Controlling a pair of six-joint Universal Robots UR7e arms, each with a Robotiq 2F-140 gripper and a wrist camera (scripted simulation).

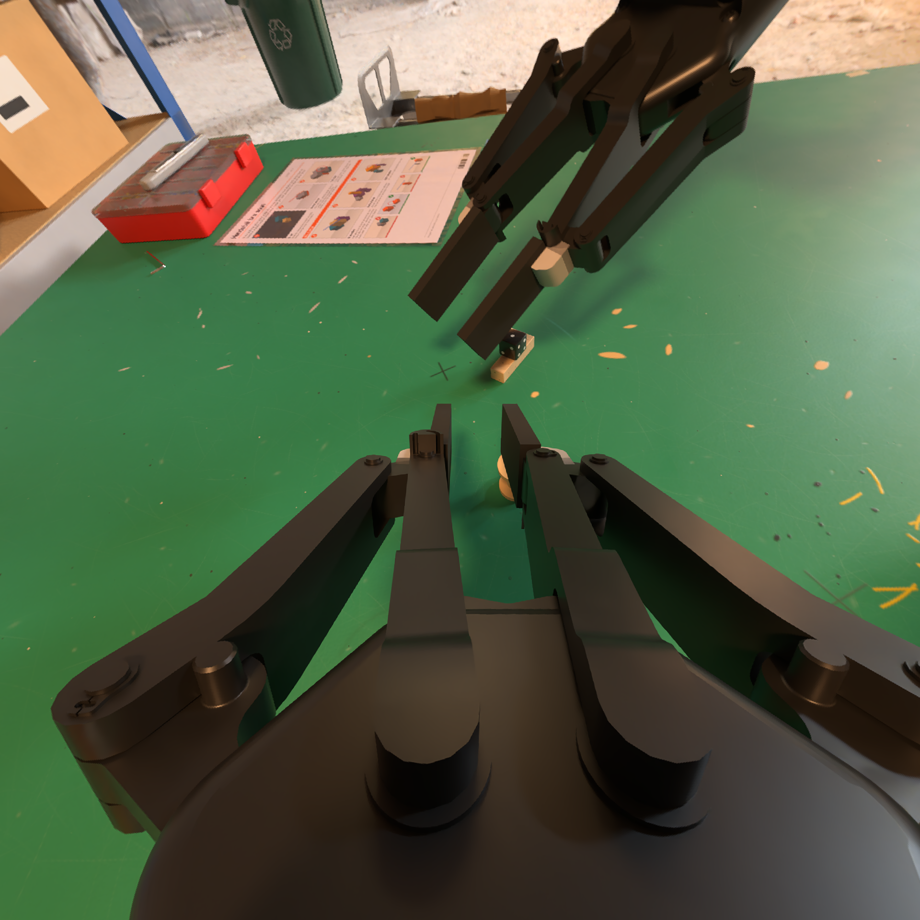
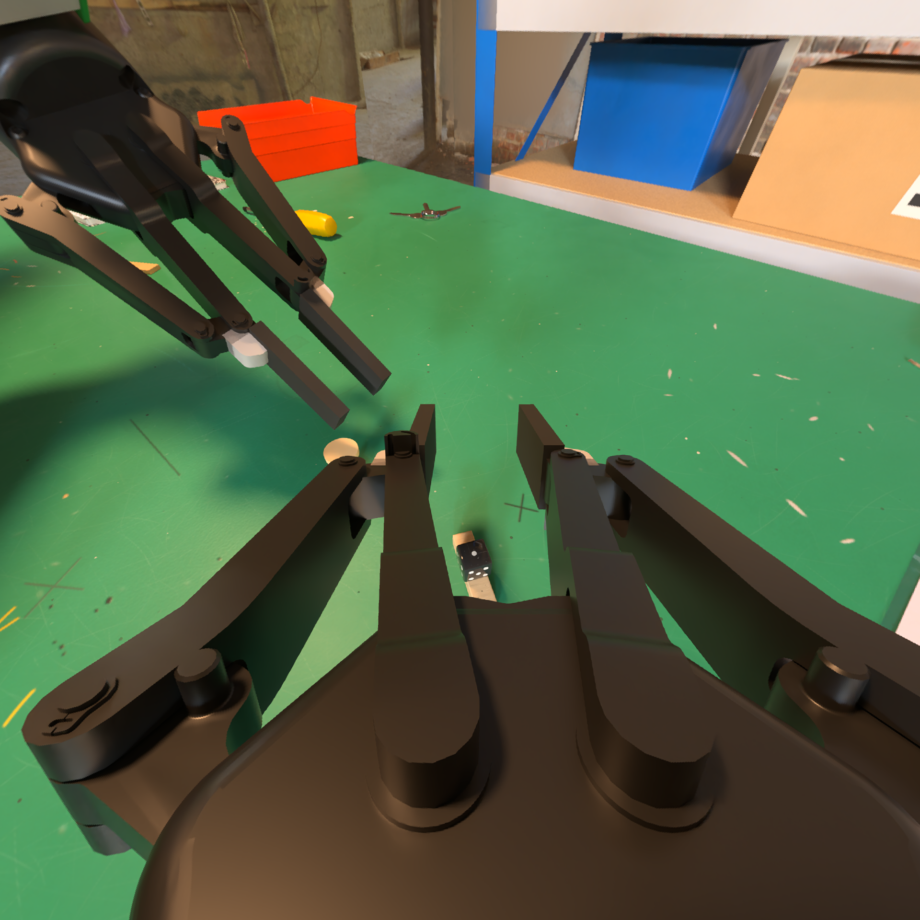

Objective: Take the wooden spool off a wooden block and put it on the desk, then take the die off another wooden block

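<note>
The left hand (image 1: 476, 423) stands part-open and empty. The wooden spool (image 1: 507, 479) sits on the green desk (image 1: 249, 448) just beside its right finger, so the first step looks done. The right hand (image 2: 476, 423) hovers open, empty; below it the black die (image 2: 474, 559) rests on its wooden block (image 2: 480, 587), not yet lifted.

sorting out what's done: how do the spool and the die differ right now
The wooden spool is pale, round and waisted; the die is a black cube with white pips. The spool stands directly on the green desk, while the die sits on a wooden block. Neither tool holds either.
</note>
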